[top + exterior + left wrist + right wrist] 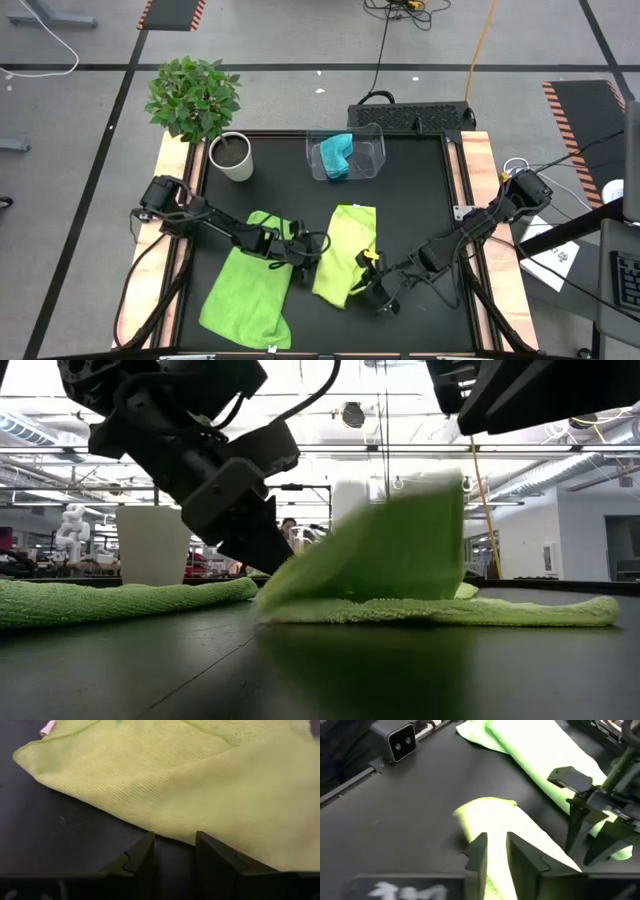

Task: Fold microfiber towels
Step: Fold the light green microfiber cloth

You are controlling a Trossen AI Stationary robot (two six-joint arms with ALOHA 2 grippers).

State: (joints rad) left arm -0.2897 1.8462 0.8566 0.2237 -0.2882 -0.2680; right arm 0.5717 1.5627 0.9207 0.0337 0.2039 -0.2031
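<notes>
Main risk, as I judge it: the centre lime-green fuzzy microfiber towel [345, 252] is being worked by both arms at once, and its near corner stands raised off the black table mat [420, 190] in the low view; if the right gripper [495, 851] gets no pinch on it, that flap would drop back crooked and the fold would need redoing. Second risk: the left gripper [175, 852] is low at the towel's left edge, fingers [142, 857] narrowly apart with the cloth just ahead of the tips and nothing between them, so a push forward could bunch the fabric rather than catch it. The two grippers are also near each other, and a tangle or bump looks possible. Pose: left arm reaches from the table's left side across the second lime-green towel [245, 290], which lies spread flat at front left. Right arm comes in from the right side, wrist low at the centre towel's front right corner, fingers a little apart above the green cloth, holding nothing. The small turquoise-blue towel [336, 155] sits bunched in the clear plastic bin [372, 150] at the table's back, untouched.
</notes>
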